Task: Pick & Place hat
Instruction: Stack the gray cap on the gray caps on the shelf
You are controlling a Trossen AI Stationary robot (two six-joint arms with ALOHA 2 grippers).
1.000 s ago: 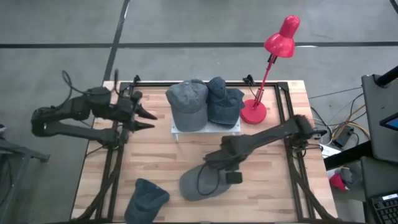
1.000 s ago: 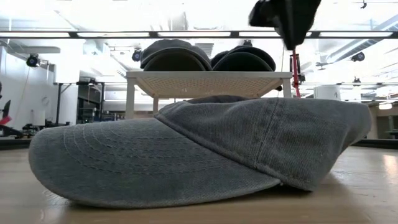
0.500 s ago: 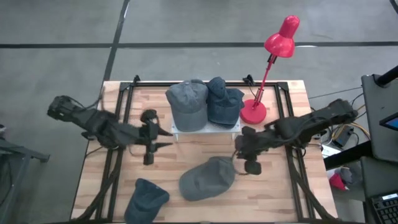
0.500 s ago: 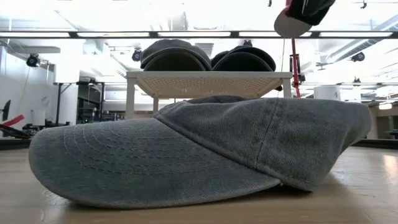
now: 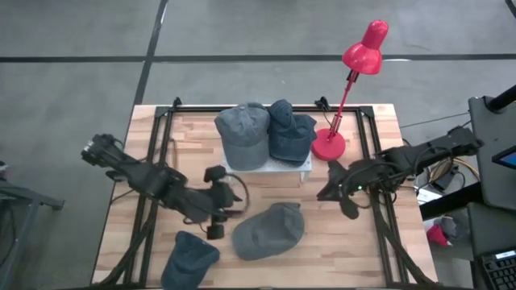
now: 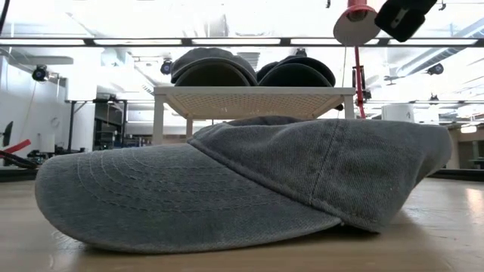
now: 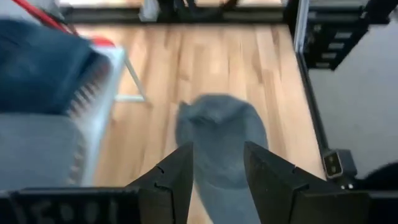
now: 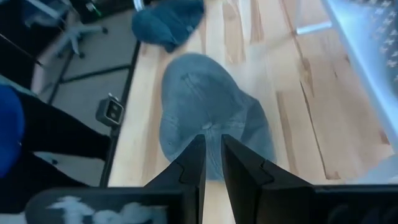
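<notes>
Since the earlier frames, the right gripper (image 5: 332,192) has drawn back from the grey hat (image 5: 269,231) toward the table's right side, while the left gripper (image 5: 236,198) has advanced from the left edge to a spot just beside that hat.

High view: the grey hat lies flat on the wooden table (image 5: 355,250), held by neither gripper. A dark blue hat (image 5: 190,256) lies at the near left corner. Two more hats, one grey (image 5: 243,133) and one dark blue (image 5: 288,131), rest on a white rack (image 5: 305,167) at the far side, beside a red lamp (image 5: 348,84).

Low view: the grey hat (image 6: 249,181) fills the foreground, brim resting on the table; the rack (image 6: 253,98) with its two hats stands behind it.

Left wrist view: the left gripper (image 7: 217,158) is above the grey hat (image 7: 221,137), fingers (image 7: 177,171) parted and empty.

Right wrist view: the right gripper (image 8: 212,149) shows its fingers (image 8: 194,158) nearly together, clenched on nothing, with the grey hat (image 8: 211,118) beyond them.
</notes>
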